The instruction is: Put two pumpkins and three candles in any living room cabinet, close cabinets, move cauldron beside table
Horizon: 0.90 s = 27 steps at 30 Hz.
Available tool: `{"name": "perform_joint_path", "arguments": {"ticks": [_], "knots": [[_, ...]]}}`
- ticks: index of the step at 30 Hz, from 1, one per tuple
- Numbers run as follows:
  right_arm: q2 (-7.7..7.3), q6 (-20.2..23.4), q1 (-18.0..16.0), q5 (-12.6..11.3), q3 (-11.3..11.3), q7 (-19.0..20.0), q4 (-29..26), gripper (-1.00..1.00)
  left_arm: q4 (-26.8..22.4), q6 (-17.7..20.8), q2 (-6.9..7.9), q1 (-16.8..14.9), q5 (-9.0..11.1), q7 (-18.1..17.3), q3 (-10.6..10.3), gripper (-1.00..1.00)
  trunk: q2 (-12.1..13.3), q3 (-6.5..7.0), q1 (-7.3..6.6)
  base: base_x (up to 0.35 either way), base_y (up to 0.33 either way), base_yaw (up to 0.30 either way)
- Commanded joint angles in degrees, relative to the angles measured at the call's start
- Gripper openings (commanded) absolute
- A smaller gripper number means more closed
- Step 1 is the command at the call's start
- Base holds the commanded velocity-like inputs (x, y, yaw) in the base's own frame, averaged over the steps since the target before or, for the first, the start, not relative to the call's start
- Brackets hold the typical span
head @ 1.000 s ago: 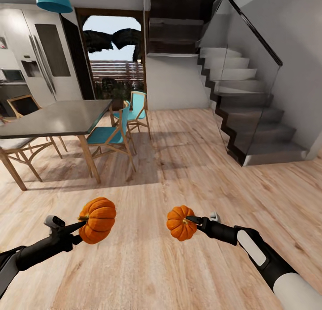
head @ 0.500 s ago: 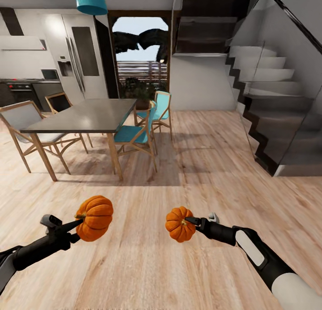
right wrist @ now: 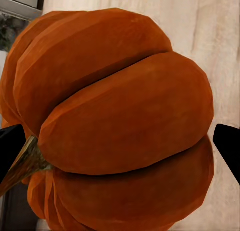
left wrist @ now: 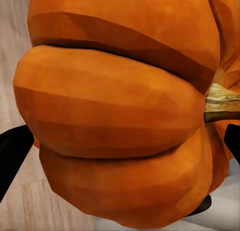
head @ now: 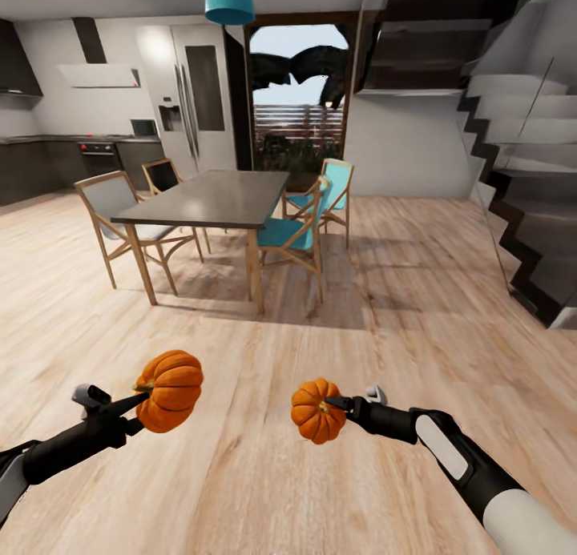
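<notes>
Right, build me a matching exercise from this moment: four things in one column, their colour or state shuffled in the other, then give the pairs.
Things:
1. larger pumpkin
2. smaller pumpkin
3. dining table
4. hanging lamp

States:
A. teal, up near the ceiling
B. held in the right gripper
C. grey top on wooden legs, chairs around it
D. held in the left gripper

Pairs: 1-D, 2-B, 3-C, 4-A
</notes>
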Motion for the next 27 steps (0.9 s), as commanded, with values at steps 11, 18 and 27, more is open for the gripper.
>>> {"name": "perform_joint_path", "arguments": {"ticks": [11, 18, 27], "knots": [[1.49, 0.32, -0.06, -0.34, 1.26, -2.22, -0.08, -1.00, 0.18, 0.70, 0.00, -0.03, 0.70, -0.17, 0.02, -1.00, -0.03, -0.83, -0.03, -0.120, 0.283, 0.199], [1.94, -0.12, -0.04, 1.72, 1.65, -1.76, -0.60, -1.00, 4.19, 0.70, 0.02, -0.13, 0.60, -0.28, 0.02, -1.00, -0.03, -1.36, -0.03, 0.075, 0.288, 0.191], [2.05, -0.36, -0.03, 1.71, 1.76, -1.75, -0.68, -1.00, 4.63, 0.70, 0.11, -0.13, 0.64, -0.22, 1.26, -1.00, -0.03, -1.73, -0.03, 0.102, 0.288, 0.080]]}}
